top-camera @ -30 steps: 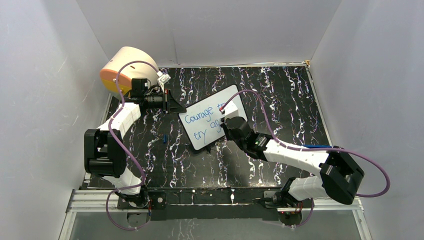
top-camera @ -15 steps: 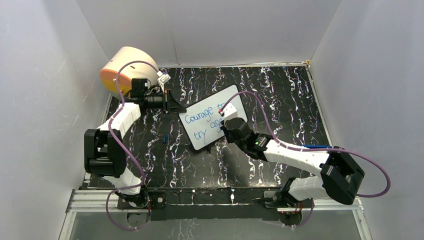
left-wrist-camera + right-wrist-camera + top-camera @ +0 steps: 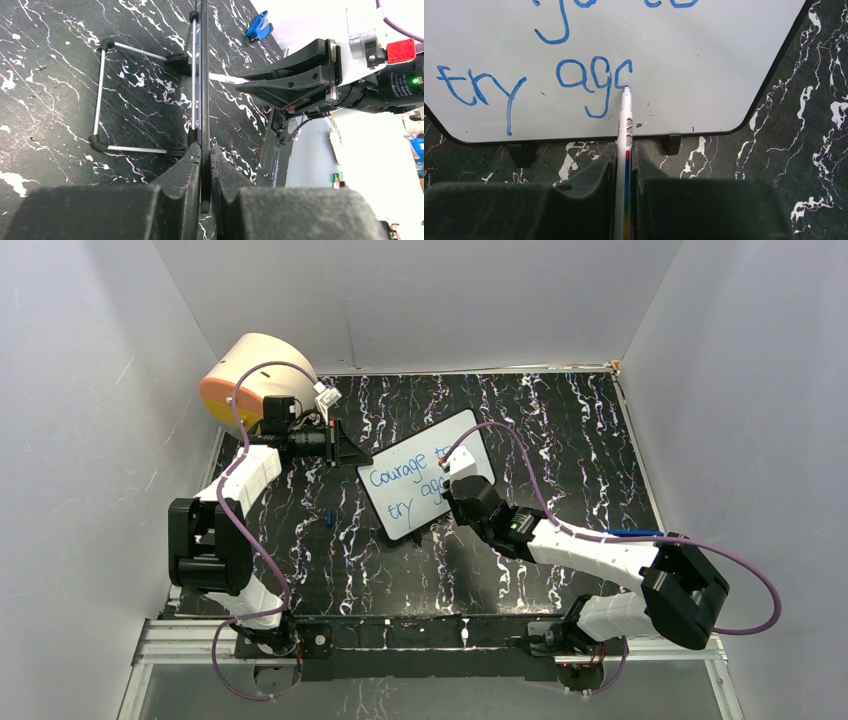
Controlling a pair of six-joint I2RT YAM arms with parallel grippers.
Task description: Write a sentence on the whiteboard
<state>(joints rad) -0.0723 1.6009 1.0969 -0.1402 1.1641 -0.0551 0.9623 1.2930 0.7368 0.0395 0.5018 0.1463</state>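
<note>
My right gripper is clamped on the marker, which runs straight out ahead of the fingers. Just beyond, its tip touches the whiteboard at the end of the sentence, where I read "try ag" plus a part-formed letter. My left gripper pinches the board's edge, with the wire stand ahead on its left.

The left arm and right arm have white shells, blocky black joints and looping purple cables. The left tool and right tool have black wedge fingers.
</note>
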